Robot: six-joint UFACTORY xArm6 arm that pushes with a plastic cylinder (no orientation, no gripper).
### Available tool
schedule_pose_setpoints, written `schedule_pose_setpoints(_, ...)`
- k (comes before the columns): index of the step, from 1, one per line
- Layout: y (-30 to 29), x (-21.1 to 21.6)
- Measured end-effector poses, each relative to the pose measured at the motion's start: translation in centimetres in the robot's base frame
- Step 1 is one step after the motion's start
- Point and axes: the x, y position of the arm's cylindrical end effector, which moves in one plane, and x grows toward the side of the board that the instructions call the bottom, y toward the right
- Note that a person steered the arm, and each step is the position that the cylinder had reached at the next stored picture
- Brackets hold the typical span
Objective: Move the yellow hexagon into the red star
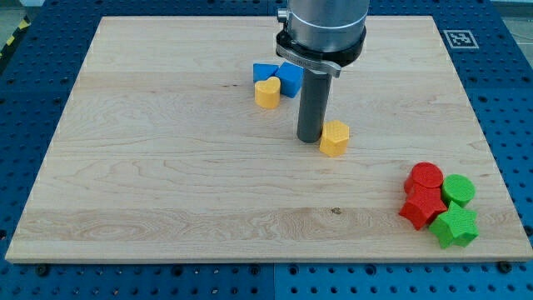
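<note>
The yellow hexagon [335,137] lies right of the board's middle. My tip [310,137] stands at its left side, touching or nearly touching it. The red star [423,207] lies near the board's lower right corner, well to the right of and below the hexagon. It sits in a tight cluster with a red round block [426,177] above it, a green round block [458,189] at its upper right and a green star-like block [455,227] at its lower right.
A yellow heart-shaped block [266,92] lies above and left of my tip, touching two blue blocks [265,72] [291,77] behind it. The wooden board [166,167] rests on a blue perforated table.
</note>
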Motion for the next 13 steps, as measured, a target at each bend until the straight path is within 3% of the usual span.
schedule_pose_setpoints(4, 3.9, 1.3)
schedule_pose_setpoints(8, 6.7, -1.9)
schedule_pose_setpoints(13, 9.0, 0.0)
